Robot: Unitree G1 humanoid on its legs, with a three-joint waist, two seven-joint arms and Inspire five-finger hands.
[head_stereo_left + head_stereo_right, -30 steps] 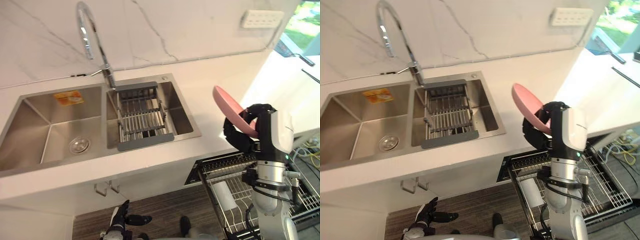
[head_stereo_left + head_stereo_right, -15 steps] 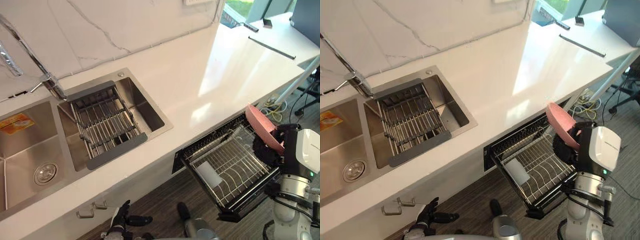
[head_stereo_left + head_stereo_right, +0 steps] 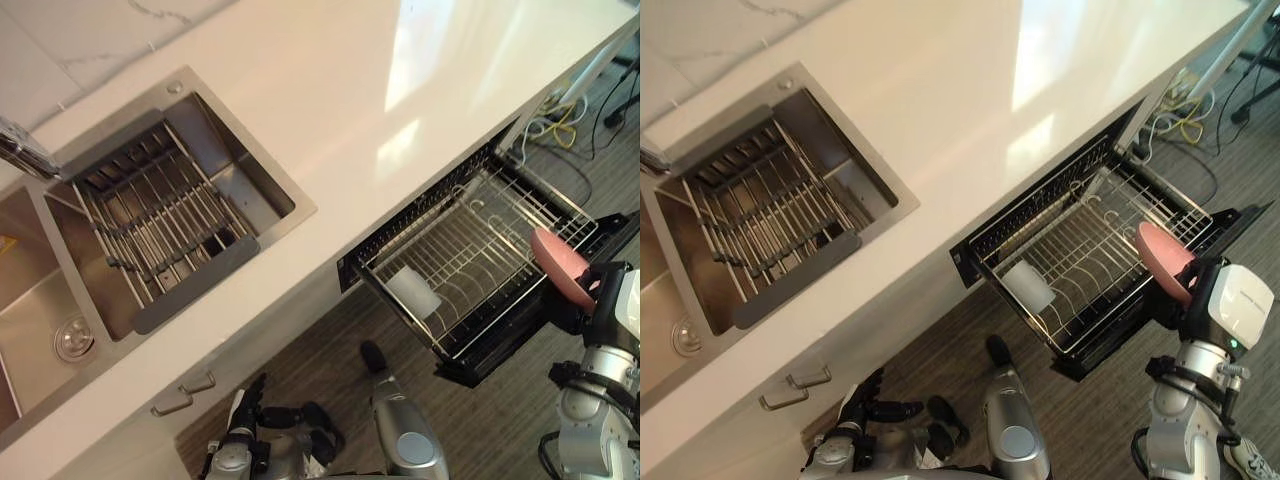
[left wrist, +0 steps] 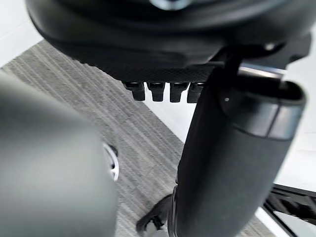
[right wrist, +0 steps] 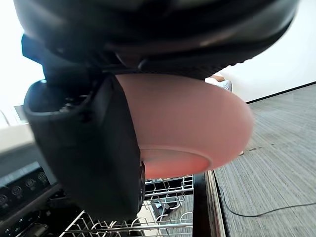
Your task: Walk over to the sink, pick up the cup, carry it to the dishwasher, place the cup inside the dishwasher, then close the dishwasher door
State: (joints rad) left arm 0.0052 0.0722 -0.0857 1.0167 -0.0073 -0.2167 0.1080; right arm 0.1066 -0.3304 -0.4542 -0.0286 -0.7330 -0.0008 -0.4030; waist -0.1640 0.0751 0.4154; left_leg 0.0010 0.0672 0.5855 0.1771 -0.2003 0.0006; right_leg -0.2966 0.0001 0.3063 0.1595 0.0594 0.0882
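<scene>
A pink bowl (image 3: 560, 264) is tilted on edge in my right hand (image 3: 588, 300), whose fingers and thumb (image 5: 94, 148) are curled round its rim; the bowl (image 5: 187, 128) hangs at the outer end of the pulled-out dishwasher rack (image 3: 480, 250). A white cup (image 3: 413, 292) lies on its side in that rack, near the corner toward me. The dishwasher front panel sits at the rack's outer end. My left hand (image 3: 246, 404) hangs low by the cabinet front with relaxed fingers and holds nothing; its thumb (image 4: 232, 163) shows over the wood floor.
The steel sink (image 3: 240, 180) with a grey drain rack (image 3: 150, 230) is set in the white countertop (image 3: 400, 90) to the left. Cabinet handles (image 3: 185, 392) sit below it. Cables (image 3: 555, 110) lie on the floor beyond the dishwasher.
The view has swung right and down, away from the sink. My right hand has carried the pink bowl from counter height down to the outer end of the dishwasher rack.
</scene>
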